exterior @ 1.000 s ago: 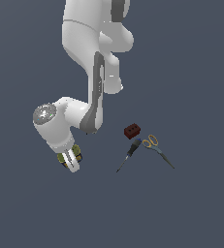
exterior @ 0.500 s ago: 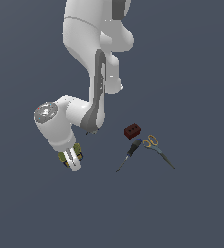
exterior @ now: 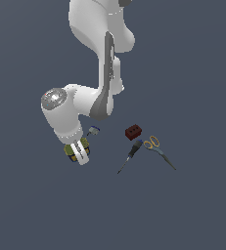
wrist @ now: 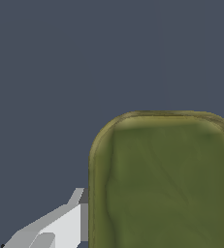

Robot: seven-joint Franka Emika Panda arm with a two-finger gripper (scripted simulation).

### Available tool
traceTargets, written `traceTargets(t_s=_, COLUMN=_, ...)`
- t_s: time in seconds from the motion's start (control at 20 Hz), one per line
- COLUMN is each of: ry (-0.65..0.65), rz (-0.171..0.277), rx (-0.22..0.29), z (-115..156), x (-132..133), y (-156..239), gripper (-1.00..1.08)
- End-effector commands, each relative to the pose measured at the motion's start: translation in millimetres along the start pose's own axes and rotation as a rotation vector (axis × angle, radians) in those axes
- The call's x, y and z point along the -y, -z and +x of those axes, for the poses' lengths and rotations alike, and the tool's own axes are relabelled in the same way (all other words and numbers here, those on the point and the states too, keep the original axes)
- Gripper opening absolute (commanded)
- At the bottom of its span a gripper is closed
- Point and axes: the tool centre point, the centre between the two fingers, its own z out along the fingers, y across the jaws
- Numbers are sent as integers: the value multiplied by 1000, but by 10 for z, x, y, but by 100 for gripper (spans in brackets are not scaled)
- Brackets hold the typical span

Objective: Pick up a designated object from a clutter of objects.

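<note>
The olive-topped tin can sits between the gripper's white fingers, clamped at the exterior view's left, well apart from the dark red block, screwdriver and yellow-handled scissors. A tiny grey-blue piece lies just beside the wrist.

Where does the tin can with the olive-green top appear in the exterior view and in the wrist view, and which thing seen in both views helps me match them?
Exterior view: the tin can sits at the arm's end, mostly hidden by the gripper, toward the exterior view's left of the dark red block.
Wrist view: its olive-green top fills much of the picture, cut off by the frame.
Shared landmark: a white gripper finger beside the tin.
</note>
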Motion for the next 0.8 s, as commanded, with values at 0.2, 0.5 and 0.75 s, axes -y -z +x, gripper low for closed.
traceTargets(t_s=0.2, ry=0, rz=4, rx=-3, z=-398, x=68, y=502, gripper=-100)
traceTargets(t_s=0.5, ry=0, rz=3, rx=-4, z=-818, x=127, y=1009, gripper=-100)
traceTargets(t_s=0.75, ry=0, rz=2, rx=-6, z=-1200, x=184, y=1479, gripper=-100)
